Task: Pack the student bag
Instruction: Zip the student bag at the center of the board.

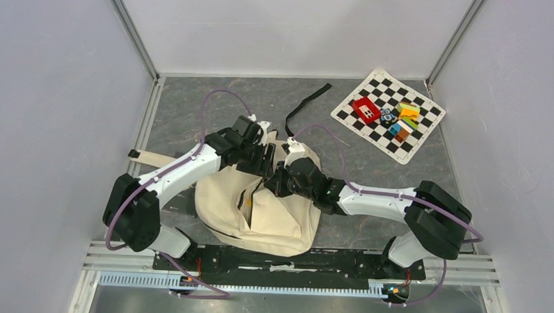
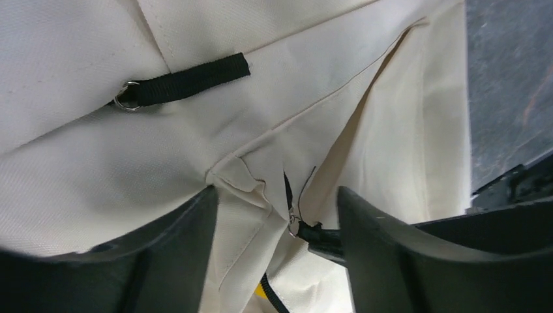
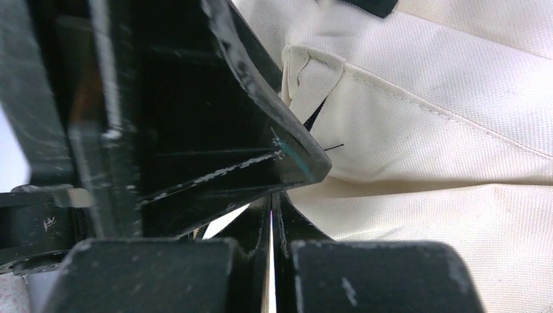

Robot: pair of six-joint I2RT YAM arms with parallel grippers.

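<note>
left gripper (image 2: pixel 275 199) spread wide astride zipper pull (image 2: pixel 297 225) on cream backpack (image 1: pixel 272 222), likely lining up grab; right gripper (image 3: pixel 272 228) squeezed closed alongside, hold unclear, probably steadying it.

student bag (image 1: pixel 272 222) interior: hidden; right claw (image 3: pixel 272 218) catch: obscured

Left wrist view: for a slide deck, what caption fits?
Open left gripper framing the zipper pull on the cream student bag, black webbing loop above.
</note>
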